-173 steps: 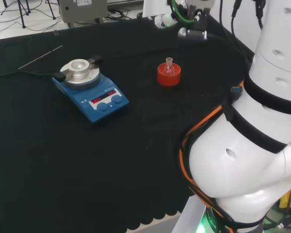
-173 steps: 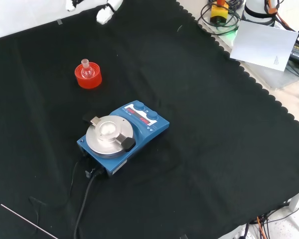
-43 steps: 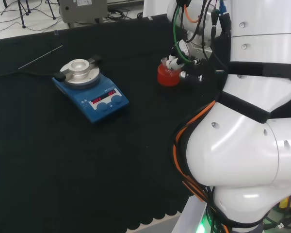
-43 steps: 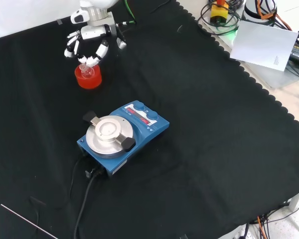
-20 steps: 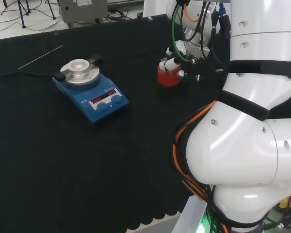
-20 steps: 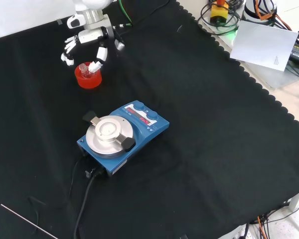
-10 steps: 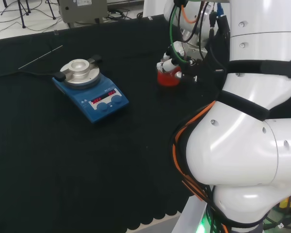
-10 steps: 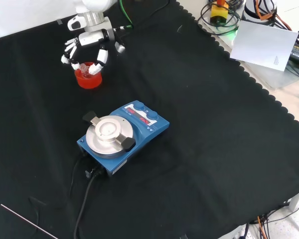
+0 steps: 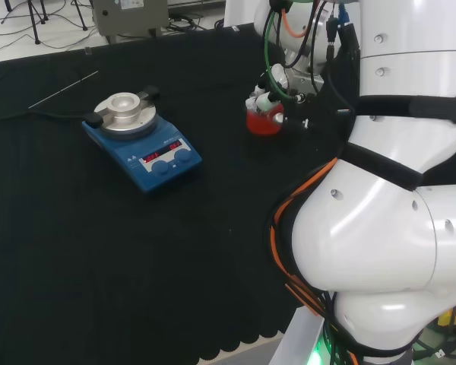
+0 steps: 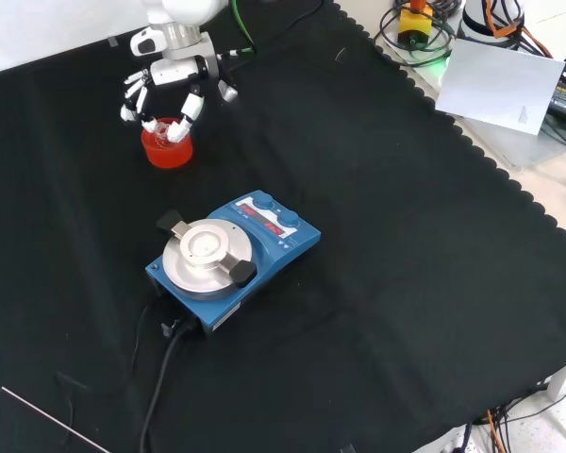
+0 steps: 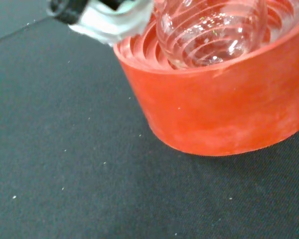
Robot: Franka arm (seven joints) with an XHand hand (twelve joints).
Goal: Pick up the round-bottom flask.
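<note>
A small clear round-bottom flask sits in a red ribbed stand on the black cloth. In the front view the hand hangs just above the stand, its fingers curled down on both sides of the flask. The head view shows the hand over the red stand, covering most of the glass. Up close in the wrist view, a white fingertip rests at the rim of the stand, right against the flask's bulb.
A blue hotplate stirrer with a round metal top stands nearer the front view's camera, its black cable trailing off. A thin rod lies on the cloth beyond the stirrer in the head view. The arm's white links fill the head view's right.
Over the last second the hand's spread fingers have drawn in around the flask. The flask and stand have not moved.
</note>
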